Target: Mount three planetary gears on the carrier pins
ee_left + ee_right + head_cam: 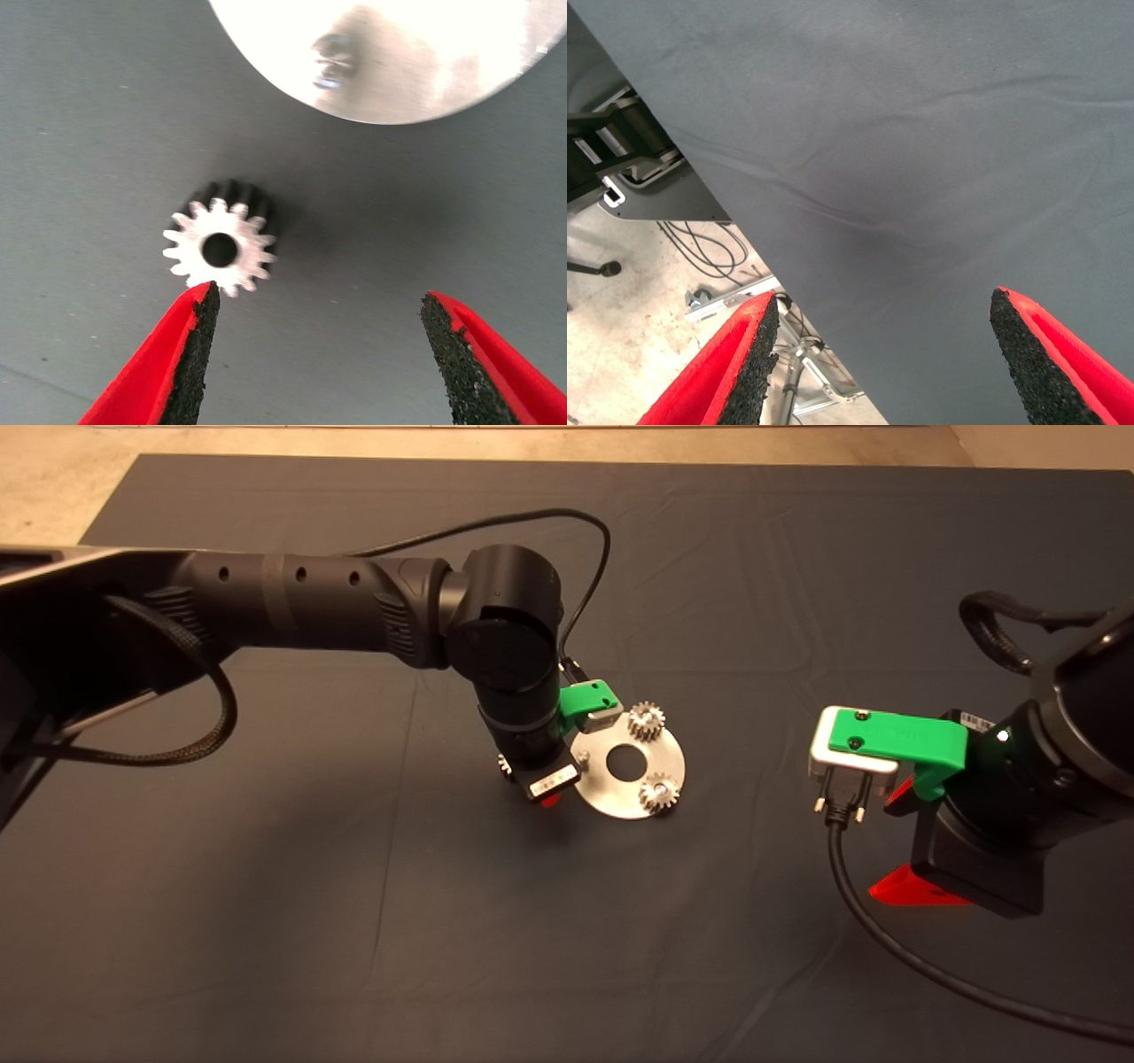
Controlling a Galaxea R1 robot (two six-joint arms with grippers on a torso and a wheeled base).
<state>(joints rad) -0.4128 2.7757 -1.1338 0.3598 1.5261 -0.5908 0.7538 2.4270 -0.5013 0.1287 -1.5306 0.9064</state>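
The shiny round carrier disc [620, 790] lies mid-mat. Two planetary gears [647, 722] [660, 793] sit on its far and near right sides. One carrier pin [583, 757] stands bare on the disc's left side. A third gear [220, 250] lies flat on the mat just left of the disc, mostly hidden under the left arm in the head view [505, 766]. My left gripper [319, 301] hangs open above it, with the gear just off one fingertip [199, 305], outside the gap. Far right, my right gripper [895, 841] is open and holds nothing.
The disc's edge [390, 80] lies close beyond the loose gear. The right wrist view shows the mat's edge [744, 239] with floor, cables and a metal frame past it. A black cable [886, 939] trails from the right wrist across the mat.
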